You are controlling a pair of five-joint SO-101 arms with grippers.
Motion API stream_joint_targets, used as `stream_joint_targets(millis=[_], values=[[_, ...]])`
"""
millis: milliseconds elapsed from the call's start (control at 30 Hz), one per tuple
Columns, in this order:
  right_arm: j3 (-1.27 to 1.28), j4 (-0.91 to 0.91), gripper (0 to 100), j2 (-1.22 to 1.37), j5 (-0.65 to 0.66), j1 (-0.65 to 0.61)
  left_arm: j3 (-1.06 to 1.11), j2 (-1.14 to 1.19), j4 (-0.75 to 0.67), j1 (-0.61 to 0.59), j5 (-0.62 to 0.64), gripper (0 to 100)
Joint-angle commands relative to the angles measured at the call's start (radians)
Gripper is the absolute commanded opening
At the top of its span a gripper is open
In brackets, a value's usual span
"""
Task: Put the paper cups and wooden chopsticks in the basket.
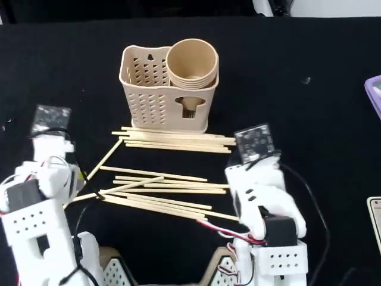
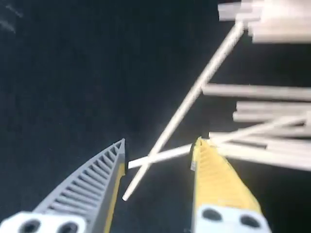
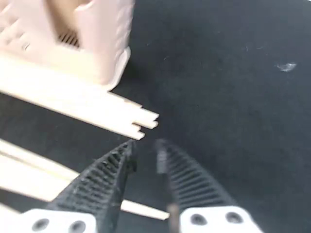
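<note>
A beige basket (image 1: 149, 89) stands at the back centre with stacked paper cups (image 1: 191, 62) in its right compartment. One bundle of wooden chopsticks (image 1: 172, 140) lies right in front of it. Several more chopsticks (image 1: 161, 190) are scattered nearer the arms. My left gripper (image 2: 159, 145) is open low over the table, and the ends of two crossed chopsticks (image 2: 160, 154) lie between its fingers. My right gripper (image 3: 145, 144) is open by a narrow gap with nothing in it, just short of the ends of the bundle (image 3: 146, 121) beside the basket (image 3: 73, 34).
The table is covered in black cloth (image 1: 297, 119). A purple object (image 1: 375, 89) and a pale flat thing (image 1: 375, 217) sit at the right edge. The left arm (image 1: 41, 196) and the right arm (image 1: 262, 202) flank the scattered chopsticks.
</note>
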Motion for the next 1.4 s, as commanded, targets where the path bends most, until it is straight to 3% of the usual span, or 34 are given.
stream_joint_targets(millis=[0,200,433,700,800,1033,1267,1367], values=[[-0.047,0.051,15.5,-0.004,0.026,-0.071,0.038,0.091,-0.044,-0.015,-0.057,23],[-0.05,0.058,12.2,-0.005,0.078,-0.081,0.042,0.241,-0.048,-0.016,-0.118,22],[-0.185,0.18,12.3,0.133,0.201,-0.273,0.058,0.275,-0.057,-0.015,0.051,22],[-0.323,0.14,15.5,0.499,0.209,-0.431,0.289,0.275,-0.345,-0.013,0.192,22],[-0.303,0.089,20.8,0.605,0.218,-0.443,0.335,0.275,-0.408,-0.013,0.226,22],[-0.232,-0.008,20.1,0.754,0.471,-0.439,0.372,0.275,-0.42,0.042,0.278,22],[-0.229,-0.009,19.8,0.773,0.482,-0.439,0.321,0.273,-0.411,0.061,0.284,22],[-0.229,-0.009,19.8,0.773,0.482,-0.439,0.303,0.273,-0.411,0.128,0.285,22]])
